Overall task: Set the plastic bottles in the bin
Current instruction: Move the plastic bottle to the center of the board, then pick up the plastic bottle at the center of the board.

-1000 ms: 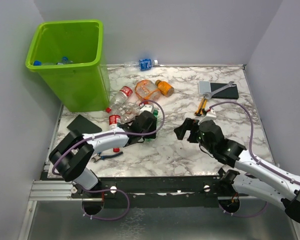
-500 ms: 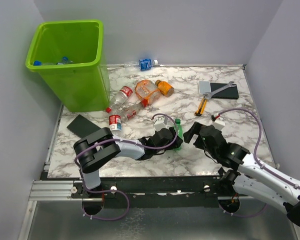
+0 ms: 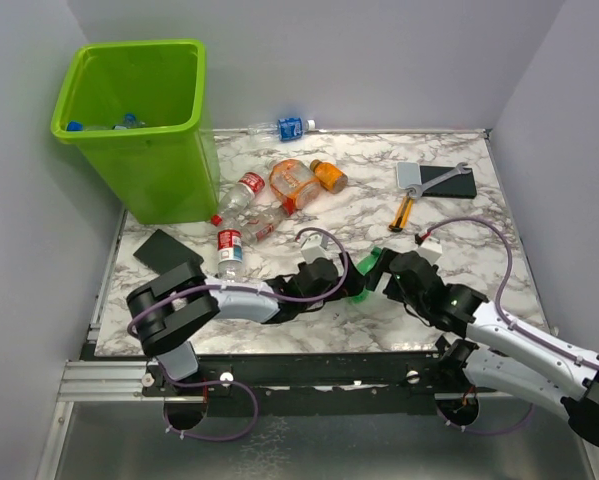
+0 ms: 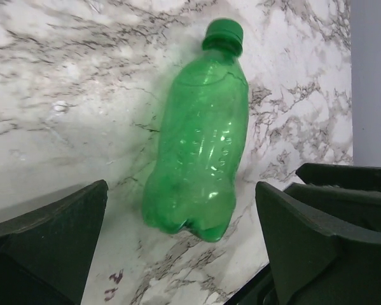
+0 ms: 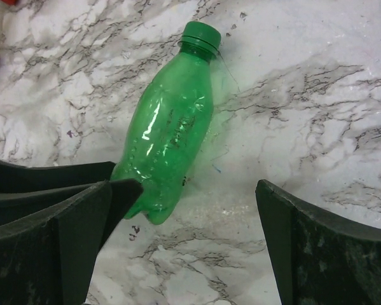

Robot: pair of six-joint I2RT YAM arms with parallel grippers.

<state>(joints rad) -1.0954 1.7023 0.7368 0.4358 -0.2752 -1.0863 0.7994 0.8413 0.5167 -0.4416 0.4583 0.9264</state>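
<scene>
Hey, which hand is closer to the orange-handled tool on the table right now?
Right. The right hand sits nearer the robot and slightly left of the orange-handled tool; the left hand is farther left, across the green bottle from it.

A white marble-pattern table top (image 3: 359, 215) with grey veins fills the middle. Plain pale grey walls close it in: the back wall (image 3: 399, 60), the left wall (image 3: 19, 260) and the right wall (image 3: 569, 170). Along the near edge runs a black metal bar (image 3: 309, 368), with an aluminium rail (image 3: 94, 383) at its left. Below lies a dull grey metal sheet (image 3: 329, 450). The light is soft and even.
</scene>
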